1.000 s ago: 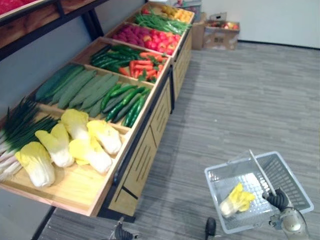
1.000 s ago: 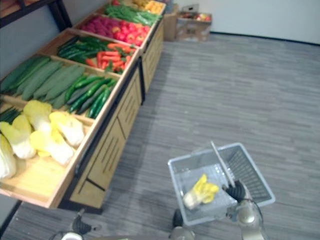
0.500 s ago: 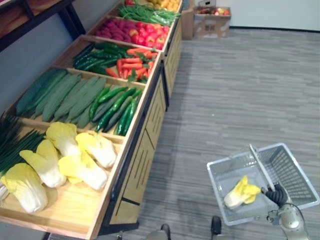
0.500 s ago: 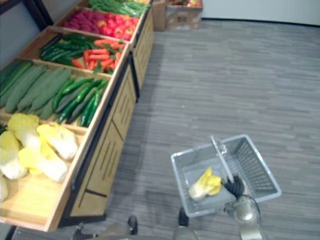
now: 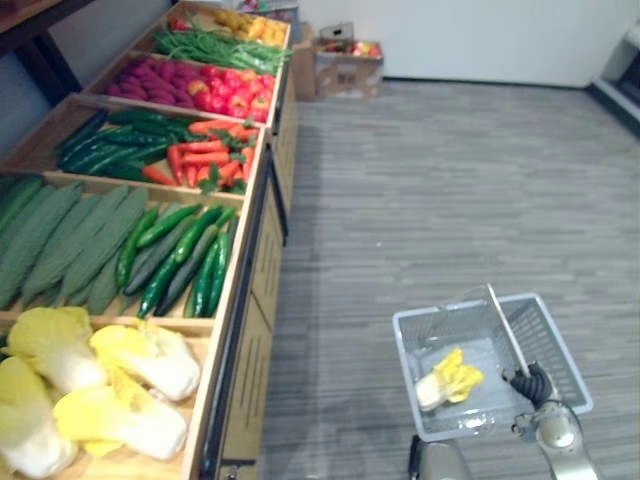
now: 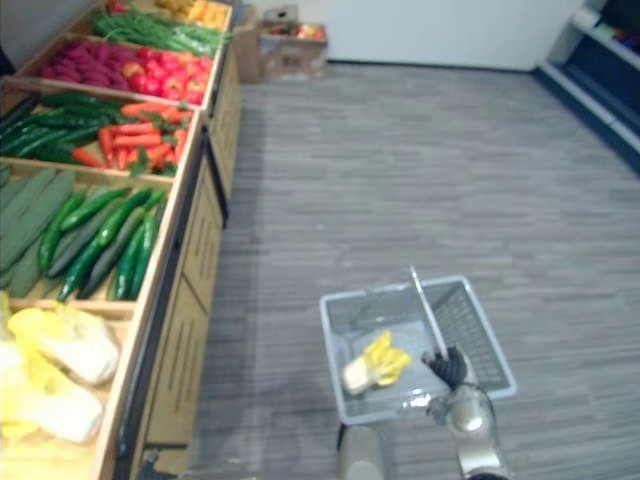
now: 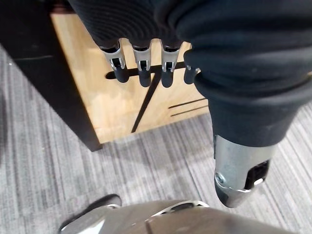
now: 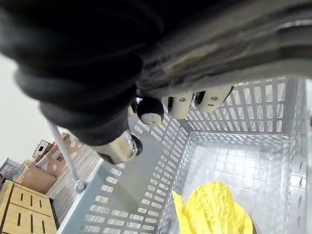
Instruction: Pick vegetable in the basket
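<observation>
Left of floor (image 5: 420,180), stand (image 5: 265,290) with plenty of cabbages (image 5: 110,390) at its near end. Beside it, basket (image 5: 555,345) hanging by handle (image 5: 505,330) from right hand (image 5: 530,385), fingers curled round that handle, one cabbage (image 5: 447,378) inside by left wall: one pick judged done. Left hand (image 7: 141,68) by stand's front panel (image 7: 97,97), fingers straight and empty, free for any further pick.
</observation>
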